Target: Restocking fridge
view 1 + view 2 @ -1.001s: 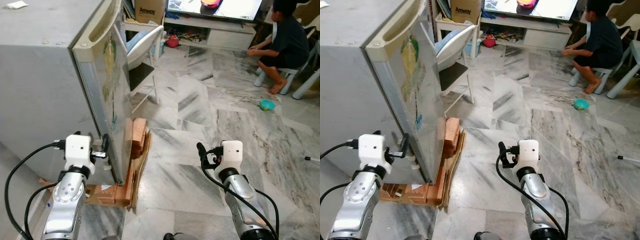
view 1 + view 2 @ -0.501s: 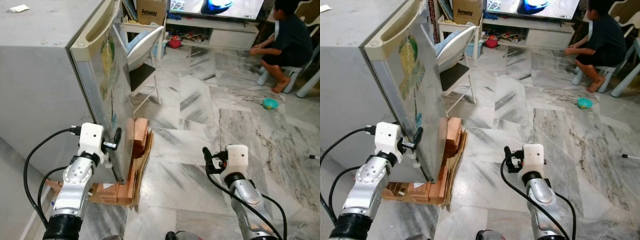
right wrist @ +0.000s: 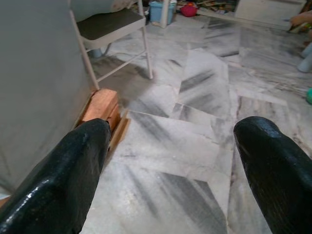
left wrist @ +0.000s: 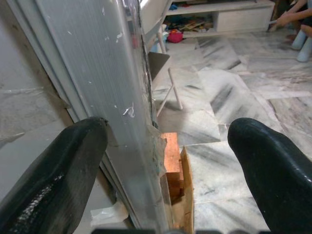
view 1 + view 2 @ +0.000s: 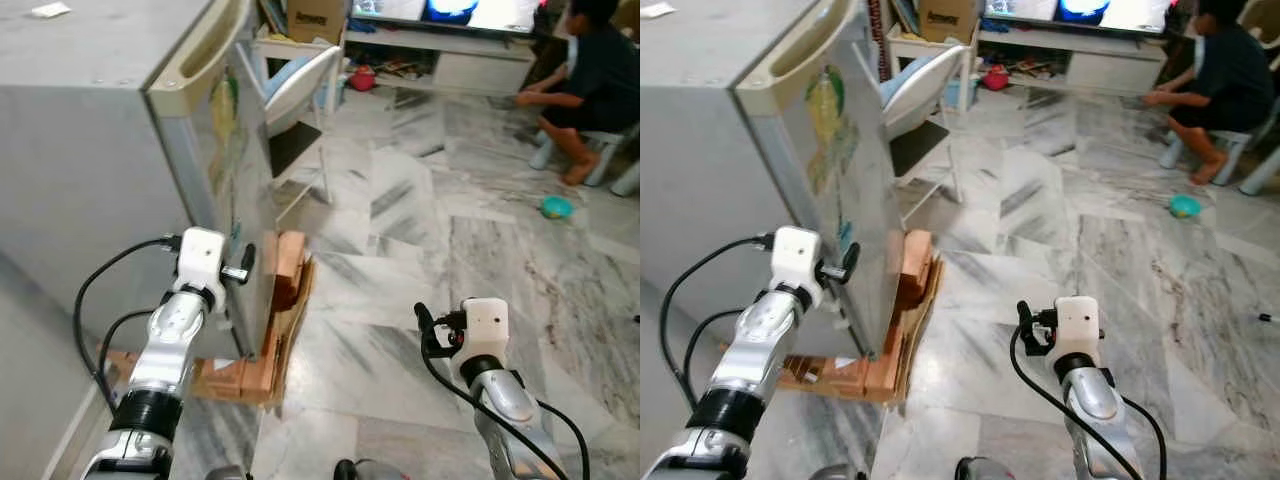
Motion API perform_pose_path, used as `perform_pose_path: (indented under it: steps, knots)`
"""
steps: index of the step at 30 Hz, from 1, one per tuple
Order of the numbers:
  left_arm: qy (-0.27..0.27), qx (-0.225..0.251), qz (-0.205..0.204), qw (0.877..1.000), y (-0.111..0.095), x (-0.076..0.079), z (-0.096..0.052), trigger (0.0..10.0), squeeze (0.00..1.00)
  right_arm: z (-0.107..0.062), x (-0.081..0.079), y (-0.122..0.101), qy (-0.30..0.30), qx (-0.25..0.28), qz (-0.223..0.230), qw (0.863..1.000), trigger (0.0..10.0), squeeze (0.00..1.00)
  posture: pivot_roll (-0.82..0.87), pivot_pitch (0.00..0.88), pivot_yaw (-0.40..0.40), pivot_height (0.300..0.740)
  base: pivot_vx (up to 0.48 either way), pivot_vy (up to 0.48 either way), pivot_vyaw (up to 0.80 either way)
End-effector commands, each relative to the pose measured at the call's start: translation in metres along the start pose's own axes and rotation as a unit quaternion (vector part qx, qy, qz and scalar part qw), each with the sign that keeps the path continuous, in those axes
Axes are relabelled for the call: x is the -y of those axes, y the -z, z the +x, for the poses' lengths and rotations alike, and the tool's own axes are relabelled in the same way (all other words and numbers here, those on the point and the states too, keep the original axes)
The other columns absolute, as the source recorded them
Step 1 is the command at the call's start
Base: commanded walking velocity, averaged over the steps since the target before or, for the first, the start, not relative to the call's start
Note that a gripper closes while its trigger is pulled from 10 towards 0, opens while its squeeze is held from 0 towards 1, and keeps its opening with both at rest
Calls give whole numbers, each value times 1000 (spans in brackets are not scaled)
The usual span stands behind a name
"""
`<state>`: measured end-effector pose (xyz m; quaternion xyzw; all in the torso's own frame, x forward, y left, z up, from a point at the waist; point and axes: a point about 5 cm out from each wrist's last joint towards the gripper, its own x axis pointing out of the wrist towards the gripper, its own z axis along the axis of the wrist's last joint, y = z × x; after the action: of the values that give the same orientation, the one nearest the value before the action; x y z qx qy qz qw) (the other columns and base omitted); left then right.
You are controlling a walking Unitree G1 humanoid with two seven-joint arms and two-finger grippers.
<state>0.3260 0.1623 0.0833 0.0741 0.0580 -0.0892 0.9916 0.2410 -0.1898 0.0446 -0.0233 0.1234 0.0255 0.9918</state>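
Fridge (image 5: 90,130), grey, stands at the robot's left on wooden blocks (image 5: 285,270), door closed so its contents are hidden, its top cut off by the frame edge. Left gripper (image 4: 168,146) is spread wide, fingers straddling the door's lower edge (image 4: 131,146). Right gripper (image 3: 170,156), also spread and empty, hovers over the marble floor (image 5: 420,230).

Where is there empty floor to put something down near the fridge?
The grey marble floor lies bare between the wooden blocks under the silver fridge and the small teal bowl. It is crowded behind: a white folding chair stands by the fridge door, and a person sits on a stool.
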Motion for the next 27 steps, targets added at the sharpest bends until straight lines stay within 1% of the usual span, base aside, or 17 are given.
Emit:
perform_pose_path:
  steps: [1, 2, 3, 4, 5, 6, 7, 11, 13, 15, 18, 19, 21, 22, 25, 27]
  knots:
    - [11, 12, 6, 1000, -15, 5, 15, 10000, 0, -8, 8, 9, 1, -33, -27, 999, 10000, 0, 2, 84, -40, 740, 0, 0, 0]
    - [11, 12, 6, 1000, -15, 5, 15, 10000, 0, -8, 8, 9, 1, -33, -27, 999, 10000, 0, 2, 84, -40, 740, 0, 0, 0]
    - [19, 17, 8, 1000, -18, 9, 18, 10000, 0, -10, 10, 13, 2, -46, -40, 998, 10000, 0, 2, 84, -40, 740, 0, 0, 0]
    - [35, 25, 18, 999, -26, 18, 24, 10000, 0, -14, 17, 25, 12, -81, -59, 995, 10000, 0, 4, 80, -39, 740, 0, 0, 0]
    - [35, 25, 18, 999, -26, 18, 24, 10000, 0, -14, 17, 25, 12, -81, -59, 995, 10000, 0, 4, 80, -39, 740, 0, 0, 0]
    - [44, 30, 28, 998, -33, 25, 31, 10000, 0, -19, 23, 34, 25, -106, -63, 992, 10000, 0, 3, 77, -37, 740, 0, 0, 0]
    - [44, 32, 29, 998, -38, 28, 36, 10000, 0, -22, 27, 38, 31, -116, -62, 991, 10000, 0, 3, 76, -37, 740, 0, 0, 0]
    - [45, 29, 42, 998, -42, 29, 40, 10000, 0, -24, 27, 37, 31, -115, -60, 991, 10000, 0, -9, 72, -28, 740, 0, 0, 0]
    - [39, 16, 50, 998, -34, 24, 38, 10000, 0, -24, 25, 33, 30, -103, -53, 993, 10000, 0, -10, 72, -25, 740, 0, 0, 0]
    - [38, 15, 45, 998, -31, 23, 35, 10000, 0, -24, 24, 31, 29, -95, -50, 994, 10000, 0, -9, 72, -25, 740, 0, 0, 0]
    - [35, 24, 32, 999, -23, 16, 23, 10000, 0, -22, 21, 20, 33, -59, -30, 997, 10000, 0, -5, 72, -24, 740, 0, 0, 0]
    - [26, 39, 21, 999, -17, 8, 7, 10000, 0, -19, 19, 6, 35, -19, -13, 999, 10000, 0, -1, 76, -25, 740, 0, 0, 0]
    - [14, 47, 19, 999, -12, 1, -5, 10000, 0, -17, 17, -3, 34, 7, -10, 999, 10000, 0, 4, 75, -26, 740, 0, 0, 0]
    - [-8, 44, 20, 999, -3, -9, -22, 10000, 0, -15, 15, -14, 35, 36, -14, 999, 10000, 0, 13, 75, -27, 740, 0, 0, 0]
    - [-38, 37, 25, 998, 7, -18, -42, 10000, 0, -12, 11, -24, 32, 59, -10, 998, 10000, 0, 23, 75, -29, 740, 0, 0, 0]
    - [-58, 32, 24, 998, 14, -24, -61, 10000, 0, -10, 7, -31, 26, 71, -13, 997, 10000, 0, 33, 73, -32, 740, 0, 0, 0]
